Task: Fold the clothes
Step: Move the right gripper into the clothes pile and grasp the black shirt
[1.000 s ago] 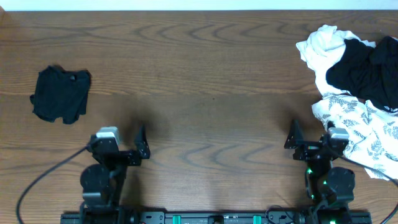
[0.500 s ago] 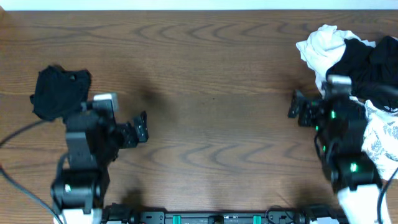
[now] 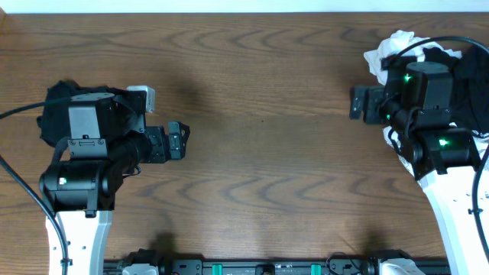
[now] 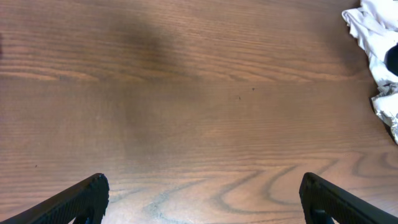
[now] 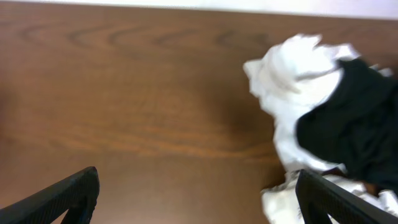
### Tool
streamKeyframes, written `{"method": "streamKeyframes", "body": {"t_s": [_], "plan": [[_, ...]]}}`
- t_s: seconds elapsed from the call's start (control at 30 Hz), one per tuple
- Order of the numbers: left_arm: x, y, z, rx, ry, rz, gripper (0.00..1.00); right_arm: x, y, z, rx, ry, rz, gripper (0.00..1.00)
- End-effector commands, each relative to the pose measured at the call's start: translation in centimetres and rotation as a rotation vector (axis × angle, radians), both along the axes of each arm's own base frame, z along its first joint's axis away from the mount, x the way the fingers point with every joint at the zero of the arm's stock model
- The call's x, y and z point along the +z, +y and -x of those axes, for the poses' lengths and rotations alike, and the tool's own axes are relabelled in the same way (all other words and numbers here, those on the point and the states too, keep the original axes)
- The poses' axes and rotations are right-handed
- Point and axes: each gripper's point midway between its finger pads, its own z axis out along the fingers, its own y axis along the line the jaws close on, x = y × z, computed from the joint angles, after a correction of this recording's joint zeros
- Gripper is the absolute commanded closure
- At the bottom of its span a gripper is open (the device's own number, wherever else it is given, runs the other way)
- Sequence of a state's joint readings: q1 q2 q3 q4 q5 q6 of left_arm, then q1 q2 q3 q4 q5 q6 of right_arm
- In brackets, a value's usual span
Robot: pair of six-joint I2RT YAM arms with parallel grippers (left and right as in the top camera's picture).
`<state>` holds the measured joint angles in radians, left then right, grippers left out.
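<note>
Jaws wide on both, nothing held, left gripper (image 3: 180, 142) over the table (image 3: 260, 76) pointing right, black garment (image 3: 52, 107) behind it under the arm, right gripper (image 3: 357, 104) pointing left, clothes pile (image 3: 386, 52) just behind its wrist.

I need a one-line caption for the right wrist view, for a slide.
Open right gripper over the wooden table, white and black clothes ahead at right.

Black housings (image 3: 84, 126), black-fingered left pincer (image 4: 202, 193), white forearm links (image 3: 76, 237), green LEDs (image 3: 442, 142), cables (image 3: 23, 195).
</note>
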<state>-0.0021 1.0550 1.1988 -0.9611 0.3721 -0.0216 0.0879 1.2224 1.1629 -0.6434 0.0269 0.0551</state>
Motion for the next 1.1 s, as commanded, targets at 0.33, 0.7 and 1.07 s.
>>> {"method": "streamKeyframes", "body": {"t_s": [0.33,0.7,1.07], "plan": [[0.8,0.3,-0.5,-0.003,-0.032,-0.026,0.02,2.0,-17.8,-9.9,-0.419,-0.031,0.156,0.01],[0.7,0.5,-0.5,0.003,-0.032,-0.032,0.02,-5.5,-29.8,-13.3,-0.599,0.027,0.225,0.03],[0.7,0.5,-0.4,0.002,-0.028,-0.032,0.02,-11.1,-34.6,-12.7,-0.664,0.079,0.210,0.04]]}}
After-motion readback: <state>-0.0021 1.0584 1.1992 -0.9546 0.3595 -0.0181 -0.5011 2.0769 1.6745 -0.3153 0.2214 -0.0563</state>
